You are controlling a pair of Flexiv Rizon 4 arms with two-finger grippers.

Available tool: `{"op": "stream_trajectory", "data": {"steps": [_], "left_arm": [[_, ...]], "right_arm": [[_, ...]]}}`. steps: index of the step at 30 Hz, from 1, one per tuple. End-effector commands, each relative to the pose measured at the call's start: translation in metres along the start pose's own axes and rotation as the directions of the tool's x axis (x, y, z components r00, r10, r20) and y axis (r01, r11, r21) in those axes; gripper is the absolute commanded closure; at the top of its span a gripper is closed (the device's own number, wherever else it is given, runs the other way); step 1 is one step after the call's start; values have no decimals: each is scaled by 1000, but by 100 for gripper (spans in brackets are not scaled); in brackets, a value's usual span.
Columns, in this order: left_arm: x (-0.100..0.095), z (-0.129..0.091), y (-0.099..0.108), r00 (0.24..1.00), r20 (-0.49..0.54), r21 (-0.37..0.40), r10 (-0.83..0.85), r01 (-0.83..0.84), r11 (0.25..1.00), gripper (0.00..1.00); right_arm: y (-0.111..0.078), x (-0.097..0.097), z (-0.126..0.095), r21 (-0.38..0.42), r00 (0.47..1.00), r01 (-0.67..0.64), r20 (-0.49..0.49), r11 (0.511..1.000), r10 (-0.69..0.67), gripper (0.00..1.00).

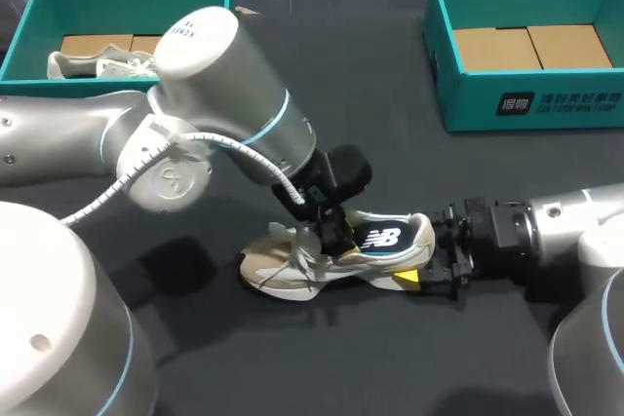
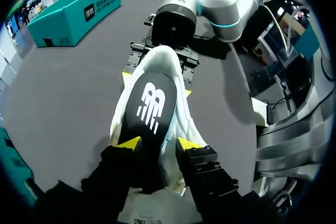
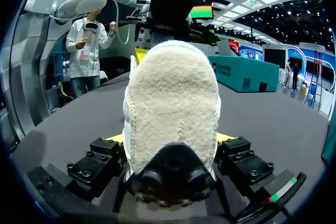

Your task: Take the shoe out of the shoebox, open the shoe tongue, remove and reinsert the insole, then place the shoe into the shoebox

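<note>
Far left, a teal cardboard shoebox point(image 1: 132, 2) has a second pale sneaker point(image 1: 97, 67) in it. Mid dark counter point(image 1: 244, 367), the left pincer point(image 2: 158, 142) is part open at the shoe's mouth, over a flat black foam insole with a white logo point(image 2: 149, 103). The insole lies half out of the cream-and-white mesh sneaker point(image 1: 292, 275). So the shoe's out and the tongue's open. I reckon seating the insole and boxing the shoe are what's left. The right pincer point(image 3: 169, 139) is clamped on the sneaker's fuzzy heel. Far right there's another teal shoebox with a bare cardboard floor point(image 1: 536, 104).

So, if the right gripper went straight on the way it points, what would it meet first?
The shoe: its heel sits between the fingers of the right gripper, so it would probably push it at once.
</note>
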State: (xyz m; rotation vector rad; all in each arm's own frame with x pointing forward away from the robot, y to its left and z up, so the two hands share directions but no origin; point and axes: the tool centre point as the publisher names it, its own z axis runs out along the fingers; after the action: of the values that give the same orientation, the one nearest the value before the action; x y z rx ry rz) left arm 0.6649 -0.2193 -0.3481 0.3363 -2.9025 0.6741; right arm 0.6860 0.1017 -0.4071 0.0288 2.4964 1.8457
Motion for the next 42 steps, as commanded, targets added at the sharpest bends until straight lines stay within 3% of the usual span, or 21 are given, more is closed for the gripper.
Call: {"op": "stream_trajectory", "data": {"steps": [1, 10, 15, 25, 42], "left_arm": [[1, 2, -7, 999, 37, -50, 9, -7, 999, 58], [-7, 14, -15, 996, 26, -147, 83, -78, 986, 60], [-11, 27, -18, 994, 7, -213, 111, -107, 971, 67], [-9, 42, -4, 986, -23, -304, 167, -166, 938, 66], [-16, 68, 0, 976, 122, -368, 182, -126, 921, 67]], "right_arm": [[0, 1, -1, 4, 1000, 0, 0, 1000, 0, 100], [0, 1, -1, 4, 1000, 0, 0, 1000, 0, 100], [0, 1, -1, 4, 1000, 0, 0, 1000, 0, 100], [0, 1, -1, 4, 1000, 0, 0, 1000, 0, 100], [0, 1, -1, 4, 1000, 0, 0, 1000, 0, 100]]}}
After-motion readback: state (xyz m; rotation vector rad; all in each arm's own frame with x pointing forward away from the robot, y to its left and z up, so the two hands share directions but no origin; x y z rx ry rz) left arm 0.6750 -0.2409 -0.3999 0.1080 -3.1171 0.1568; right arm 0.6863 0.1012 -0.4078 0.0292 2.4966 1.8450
